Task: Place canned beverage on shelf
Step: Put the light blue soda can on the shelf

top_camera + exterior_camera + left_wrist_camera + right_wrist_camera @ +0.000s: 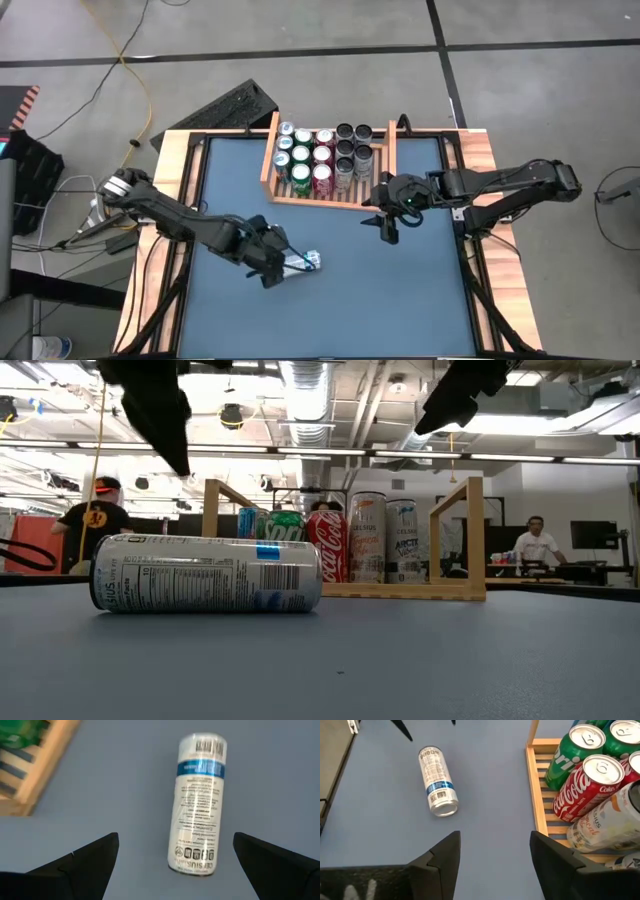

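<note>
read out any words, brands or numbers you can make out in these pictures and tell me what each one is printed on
"Coca-Cola": red can in the shelf.
"Sprite", partly hidden: green can in the shelf.
"CELSIUS": pale can in the shelf.
"ARCTIC", partly legible: white can beside it.
Fine print and barcode on the lying silver can: too small to read.

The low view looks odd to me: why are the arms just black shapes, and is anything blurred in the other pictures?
Low view: bright ceiling lights behind turn both arms into silhouettes, while the lying can is evenly lit. Left wrist view: the can's top and the shelf corner look soft. Right wrist view: the shelved cans are sharp.
</note>
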